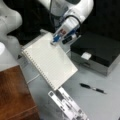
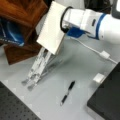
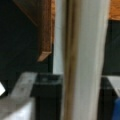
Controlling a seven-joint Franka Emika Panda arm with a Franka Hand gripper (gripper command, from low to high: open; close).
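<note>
A: What is gripped at the top edge of the notebook (image 1: 48, 62)?

B: The gripper (image 1: 54, 41) is seen closed on the upper edge of the spiral-bound notebook, whose pale, finely ruled page is held tilted above a clear, ribbed stand (image 2: 37, 68). In a front view the wire binding is shown along the notebook's left edge.

A: How is the notebook rendered in the wrist view?

B: Its edge (image 3: 82, 60) is seen end-on as a pale vertical band with a brownish stripe, pressed between the dark pads (image 3: 47, 95).

A: What is laid around it?

B: A slim black pen (image 1: 92, 88) is laid flat on the smooth grey table (image 1: 105, 100), well apart from the stand. A dark rectangular box (image 1: 97, 51) with a metal wall is set at a front view's right, and a glossy wooden block (image 1: 15, 95) at its bottom left.
</note>
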